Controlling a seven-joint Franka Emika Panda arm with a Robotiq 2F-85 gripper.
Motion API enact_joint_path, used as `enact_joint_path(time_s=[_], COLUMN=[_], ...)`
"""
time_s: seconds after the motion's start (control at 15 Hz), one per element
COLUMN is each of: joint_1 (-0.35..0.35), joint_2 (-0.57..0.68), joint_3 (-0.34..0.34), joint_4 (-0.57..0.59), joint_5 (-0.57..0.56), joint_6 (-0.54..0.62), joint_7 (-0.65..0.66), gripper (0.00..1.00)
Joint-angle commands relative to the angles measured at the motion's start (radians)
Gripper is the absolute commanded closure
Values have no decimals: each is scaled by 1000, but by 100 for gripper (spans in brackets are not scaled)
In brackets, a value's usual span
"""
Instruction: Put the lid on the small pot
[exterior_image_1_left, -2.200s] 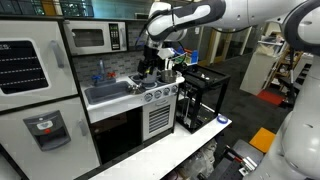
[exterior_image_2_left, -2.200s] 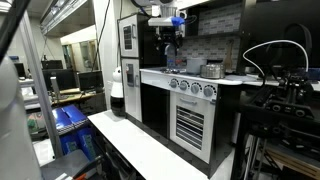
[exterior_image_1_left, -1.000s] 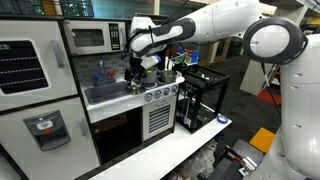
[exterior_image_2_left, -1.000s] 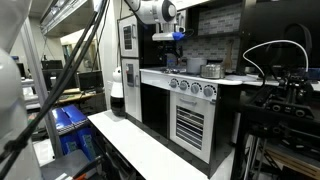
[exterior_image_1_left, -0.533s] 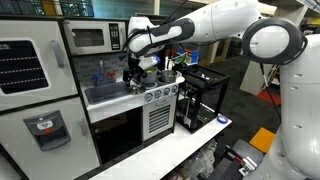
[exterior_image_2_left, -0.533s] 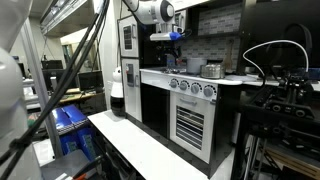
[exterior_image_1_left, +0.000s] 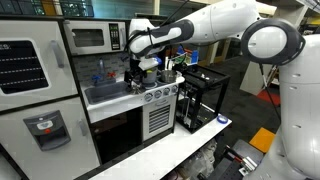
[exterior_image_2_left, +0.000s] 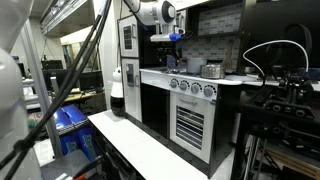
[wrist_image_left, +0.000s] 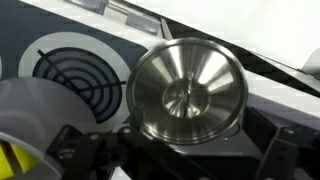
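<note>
Fig. 1. I view a toy kitchen unit (exterior_image_1_left: 50, 95) with microwave (exterior_image_1_left: 90, 38), sink (exterior_image_1_left: 105, 93) and oven (exterior_image_1_left: 158, 118), behind a white bench (exterior_image_1_left: 170, 150). In an exterior view, a grey tiled backsplash (exterior_image_2_left: 215, 50); ceiling strip lights (exterior_image_2_left: 65, 10) light the lab.

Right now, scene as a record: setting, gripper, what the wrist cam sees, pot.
setting: toy kitchen, stove next to sink
gripper: over the stove top, open
wrist view: shiny round steel piece fills the centre; lid or pot, cannot tell
burner: spiral burner beside the steel piece
pot: on the stove top, apart from the gripper
</note>
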Motion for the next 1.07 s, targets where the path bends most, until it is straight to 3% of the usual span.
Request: enact_joint_path(time_s=[0.0,0.33,0.4,0.47,0.6,1.0], joint_1=[-8,-9,-9,-9,-9,-8], joint_2=[16,28,28,27,26,26], joint_3=[2,4,3,3,3,4], joint_4=[14,15,16,15,14,14], joint_5=[-2,2,1,1,0,-1], joint_6=[-29,-37,-39,-39,-40,-47], joint_7=[12,9,10,10,10,10], gripper=[0,0,5,27,32,75])
